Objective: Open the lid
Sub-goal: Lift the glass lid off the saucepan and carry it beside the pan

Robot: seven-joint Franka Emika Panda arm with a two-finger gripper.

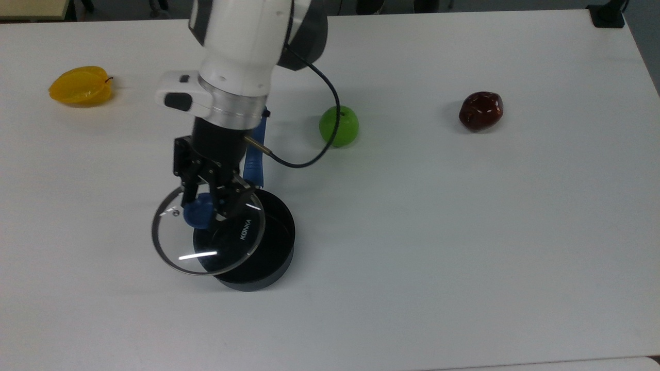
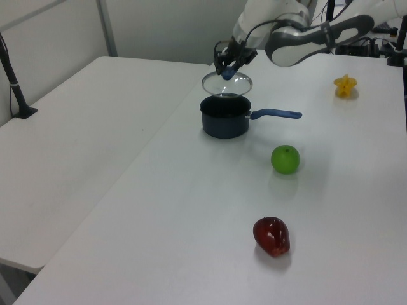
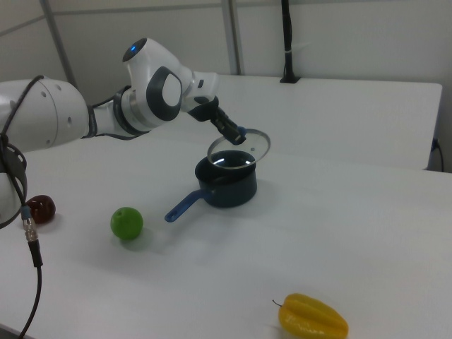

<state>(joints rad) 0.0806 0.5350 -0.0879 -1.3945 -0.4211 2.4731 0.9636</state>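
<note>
Tool (image 1: 205,210) clamped on knob (image 1: 198,216) — lid (image 1: 208,236) clear of pan (image 1: 268,247). Glass: rigid, fragile, slippery; knob is only sound grip point.

A black saucepan (image 1: 260,257) stands on the white table (image 1: 464,232), its long blue handle (image 2: 275,115) reaching toward the left view's right. A green apple (image 1: 338,125) rests just beyond the pan toward the top view's upper right. Further to the top view's right, well apart, lies a dark red apple (image 1: 480,110). Over at the top view's far left sits a yellow starfruit (image 1: 81,86), on its own. In the left view a second white table (image 2: 76,140) adjoins on the left.
</note>
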